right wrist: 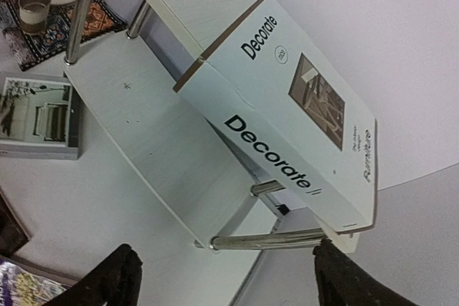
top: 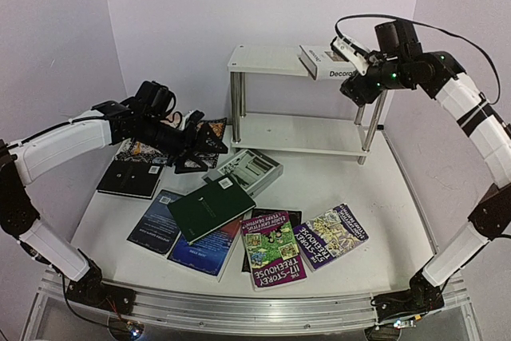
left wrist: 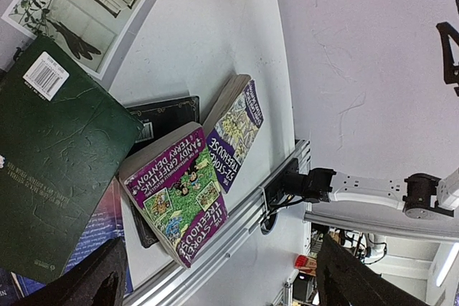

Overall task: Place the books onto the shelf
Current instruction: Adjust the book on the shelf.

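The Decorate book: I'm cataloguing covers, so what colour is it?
White with black lettering; the Decorate book shows best from the right wrist.

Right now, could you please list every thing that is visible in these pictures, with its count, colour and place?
shelf: 1, white boards and chrome legs, back of the table
Decorate book: 1, white, top board, right end
grey-white book: 1, on the table in front of the shelf
dark green book: 1, middle, lying over the blue books
blue books: 2, front left
purple Treehouse paperbacks: 2, front centre, side by side
black books: 2, one far left, one under a purple paperback
patterned placemat: 1, dark, left of the shelf
table: 1, white
left gripper: open, over the placemat
right gripper: open, beside the Decorate book
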Motion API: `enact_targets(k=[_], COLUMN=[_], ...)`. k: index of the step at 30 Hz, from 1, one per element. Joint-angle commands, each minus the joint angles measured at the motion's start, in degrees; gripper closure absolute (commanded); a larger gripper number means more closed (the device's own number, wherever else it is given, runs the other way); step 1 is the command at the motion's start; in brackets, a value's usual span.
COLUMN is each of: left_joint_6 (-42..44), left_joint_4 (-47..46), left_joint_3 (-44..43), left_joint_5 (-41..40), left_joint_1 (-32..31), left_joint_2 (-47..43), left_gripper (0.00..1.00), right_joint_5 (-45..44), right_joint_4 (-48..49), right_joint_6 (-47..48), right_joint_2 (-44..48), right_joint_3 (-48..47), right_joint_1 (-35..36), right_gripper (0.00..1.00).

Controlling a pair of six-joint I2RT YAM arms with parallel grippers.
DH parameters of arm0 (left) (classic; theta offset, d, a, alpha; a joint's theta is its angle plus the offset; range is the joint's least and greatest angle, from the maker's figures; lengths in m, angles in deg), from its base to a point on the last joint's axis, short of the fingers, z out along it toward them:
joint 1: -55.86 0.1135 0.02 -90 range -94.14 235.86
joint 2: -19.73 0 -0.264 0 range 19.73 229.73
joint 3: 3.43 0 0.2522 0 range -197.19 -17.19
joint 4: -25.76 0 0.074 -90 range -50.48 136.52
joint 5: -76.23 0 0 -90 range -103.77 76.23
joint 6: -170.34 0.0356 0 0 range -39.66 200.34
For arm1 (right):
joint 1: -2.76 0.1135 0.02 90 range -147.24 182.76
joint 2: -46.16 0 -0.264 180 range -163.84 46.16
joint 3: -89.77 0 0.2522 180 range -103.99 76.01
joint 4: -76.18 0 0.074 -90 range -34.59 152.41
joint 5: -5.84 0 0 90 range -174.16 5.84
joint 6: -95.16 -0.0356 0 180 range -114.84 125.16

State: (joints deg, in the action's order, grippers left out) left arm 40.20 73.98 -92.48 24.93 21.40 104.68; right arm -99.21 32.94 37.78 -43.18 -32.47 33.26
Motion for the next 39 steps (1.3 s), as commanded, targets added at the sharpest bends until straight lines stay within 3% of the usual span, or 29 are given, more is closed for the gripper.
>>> enact_targets(k=[1, 6, 8, 12, 15, 25, 39], left_joint_6=[0.0, 0.1, 0.1, 0.1, 0.1, 0.2, 0.7], left_joint_4=[-1.1, -1.1, -1.1, -1.1, -1.1, -0.9, -0.5], left_joint_3=[0.3, 0.1, 0.0, 0.0, 0.0, -1.2, -2.3], left_joint_5=[-1.7, -2.9, -3.1, -3.3, -3.5, -3.6, -4.8], left_joint_1=[-0.2, -0.2, -0.2, -0.2, -0.2, -0.2, -0.1], left_joint_2=[-3.9, -5.0, -5.3, -5.9, -6.0, -5.5, -4.5], left_gripper=[0.08, 0.08, 0.08, 0.08, 0.08, 0.08, 0.08], right_joint_5=[8.1, 6.8, 6.1, 1.1, -1.1, -3.4, -15.2], right_joint_4=[6.1, 16.6, 22.2, 27.3, 28.8, 32.9, 33.6], right_joint_6=[-14.8, -30.5, -36.5, -46.8, -51.5, -52.0, -52.8], right_joint_2=[4.6, 6.2, 6.2, 3.7, 1.1, -7.5, -17.9], right_joint_3=[5.6, 12.8, 15.6, 15.7, 14.7, 8.3, -3.4], right_joint_1=[0.0, 0.1, 0.0, 0.0, 0.2, 1.8, 2.2], right_gripper=[0.27, 0.27, 0.32, 0.29, 0.33, 0.26, 0.41])
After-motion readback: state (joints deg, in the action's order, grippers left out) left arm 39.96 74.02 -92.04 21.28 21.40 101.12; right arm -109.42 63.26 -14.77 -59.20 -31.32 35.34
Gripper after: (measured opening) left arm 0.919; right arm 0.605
